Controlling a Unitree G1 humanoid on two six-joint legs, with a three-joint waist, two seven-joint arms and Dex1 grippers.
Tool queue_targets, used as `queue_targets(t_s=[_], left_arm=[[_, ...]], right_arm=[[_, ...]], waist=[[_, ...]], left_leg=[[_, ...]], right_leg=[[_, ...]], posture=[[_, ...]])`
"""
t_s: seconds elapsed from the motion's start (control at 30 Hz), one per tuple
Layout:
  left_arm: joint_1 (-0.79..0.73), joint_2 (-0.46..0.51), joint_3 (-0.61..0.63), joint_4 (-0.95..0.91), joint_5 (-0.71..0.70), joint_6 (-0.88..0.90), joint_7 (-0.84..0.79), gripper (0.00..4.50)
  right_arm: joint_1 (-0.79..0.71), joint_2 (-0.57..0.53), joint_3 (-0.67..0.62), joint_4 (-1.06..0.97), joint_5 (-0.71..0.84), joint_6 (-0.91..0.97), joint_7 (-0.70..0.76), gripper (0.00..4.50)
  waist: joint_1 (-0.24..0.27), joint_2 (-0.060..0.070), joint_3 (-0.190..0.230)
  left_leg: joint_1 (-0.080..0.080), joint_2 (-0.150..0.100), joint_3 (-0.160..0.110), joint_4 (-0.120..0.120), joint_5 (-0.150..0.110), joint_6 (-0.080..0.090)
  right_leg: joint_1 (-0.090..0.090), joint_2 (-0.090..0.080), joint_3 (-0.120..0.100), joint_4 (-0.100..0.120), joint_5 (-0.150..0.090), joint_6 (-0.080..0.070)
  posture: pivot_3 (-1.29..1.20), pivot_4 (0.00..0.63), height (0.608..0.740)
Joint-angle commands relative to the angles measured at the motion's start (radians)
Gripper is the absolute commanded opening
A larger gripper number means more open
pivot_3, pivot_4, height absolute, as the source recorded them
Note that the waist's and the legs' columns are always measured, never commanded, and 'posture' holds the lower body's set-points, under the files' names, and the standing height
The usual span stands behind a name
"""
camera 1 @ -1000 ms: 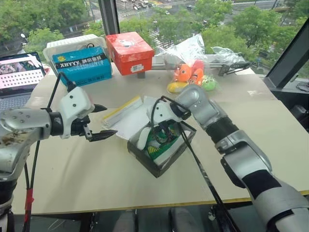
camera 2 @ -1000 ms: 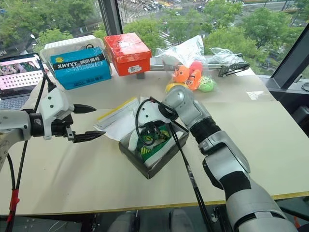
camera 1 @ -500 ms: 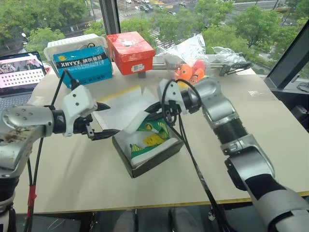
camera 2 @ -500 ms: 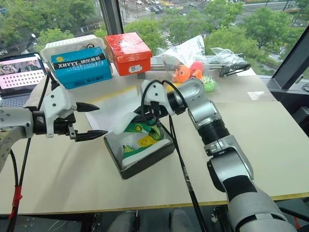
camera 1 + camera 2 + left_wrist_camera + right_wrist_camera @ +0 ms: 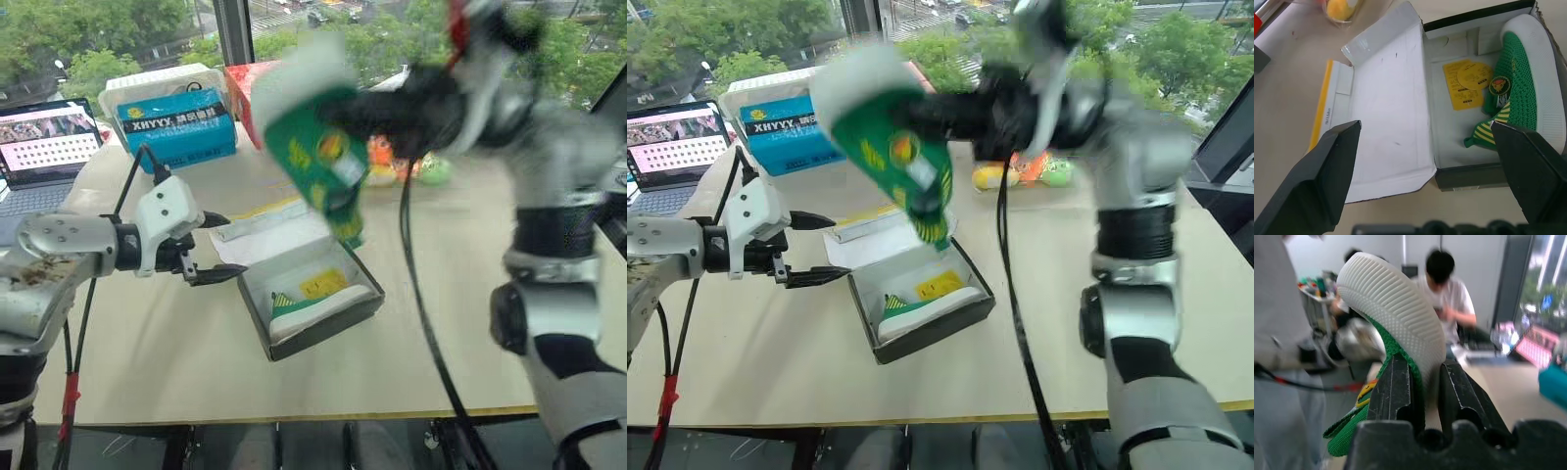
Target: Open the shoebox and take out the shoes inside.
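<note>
At the left of the head views the left gripper (image 5: 217, 250) hovers with its fingers (image 5: 223, 275) spread and holding nothing, just beside the shoebox's white lid flap. The shoebox (image 5: 312, 297) sits open at the centre of the counter (image 5: 157, 362), lid (image 5: 1386, 122) folded flat toward the windows. One green shoe (image 5: 306, 304) lies inside it against the near wall, with a yellow card (image 5: 324, 284) on the box floor. Above the box, in the upper middle of the frame, the other shoe (image 5: 312, 147) is blurred in mid-air, carried by the right gripper (image 5: 338, 113) at the right.

Judging from this, the step in hand is taking the first shoe out: the box is open, one shoe is clear of it and one remains. The next move calls for setting the lifted shoe down on bare counter away from the box, then reaching in for the second. The free left gripper could steady the box or take that shoe.

The head views show where the lifted shoe hangs but blur the grip. The right wrist view shows it plainly: the fingers (image 5: 1400, 391) are clamped on the shoe's edge, ribbed white sole (image 5: 1396, 308) curving upward, with people seated in the room behind. The left wrist view looks down into the box and shows the remaining shoe's knit upper, badge and striped tongue, which the head views give only as a sliver
</note>
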Motion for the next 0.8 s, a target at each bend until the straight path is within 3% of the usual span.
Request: queue_targets(t_s=[0.03,0.13,0.27,0.5,0.67,0.73,0.8], left_arm=[[-0.04,-0.012,-0.021,0.024,0.027,-0.045,-0.011,4.5],[-0.05,-0.022,-0.036,0.034,0.029,-0.056,-0.023,4.5],[-0.068,-0.037,-0.057,0.049,0.044,-0.068,-0.037,4.5],[-0.072,-0.029,-0.056,0.06,0.061,-0.07,-0.044,4.5],[-0.063,-0.023,-0.044,0.05,0.062,-0.063,-0.046,4.5],[-0.063,-0.023,-0.044,0.047,0.063,-0.061,-0.045,4.5],[-0.066,-0.025,-0.044,0.047,0.068,-0.065,-0.043,4.5]], right_arm=[[0.082,-0.149,0.006,0.023,-0.038,0.145,-0.1,0.31],[0.151,-0.228,-0.014,0.037,0.011,0.297,-0.127,0.31],[0.303,-0.288,0.029,0.077,-0.038,0.331,-0.177,0.31],[0.379,-0.242,0.071,0.305,-0.124,0.234,-0.222,0.31],[0.334,-0.2,0.107,0.522,-0.23,0.125,-0.259,0.31],[0.296,-0.172,0.128,0.658,-0.306,0.019,-0.302,1.32],[0.254,-0.149,0.12,0.782,-0.356,-0.08,-0.348,2.0]], waist=[[0.007,-0.001,-0.001],[0.006,0.0,0.0],[0.003,0.0,0.0],[-0.013,0.0,0.001],[-0.011,0.0,0.001],[-0.011,0.0,0.001],[-0.012,0.0,0.001]], left_leg=[[0.0,-0.001,0.0,0.0,0.0,0.0],[0.0,-0.001,0.004,0.001,0.0,0.0],[-0.001,0.001,0.005,0.001,0.0,0.001],[-0.001,0.001,0.008,0.001,0.0,0.001],[-0.001,0.002,0.009,0.001,0.0,0.001],[-0.002,0.001,0.009,0.001,0.0,0.001],[-0.002,0.001,0.01,0.001,0.0,0.001]], right_leg=[[0.001,0.0,0.0,-0.001,0.001,0.0],[0.0,0.0,0.003,-0.003,0.002,0.001],[-0.002,0.002,0.004,-0.002,0.002,0.001],[-0.003,0.002,0.008,0.0,0.002,0.001],[-0.002,0.003,0.008,-0.001,0.002,0.002],[-0.003,0.002,0.009,-0.001,0.002,0.002],[-0.004,0.002,0.01,-0.002,0.003,0.002]], posture=[[0.0,0.15,0.74],[0.0,0.15,0.74],[0.0,0.15,0.74],[0.0,0.15,0.74],[0.0,0.15,0.74],[0.0,0.15,0.74],[0.0,0.15,0.74]])
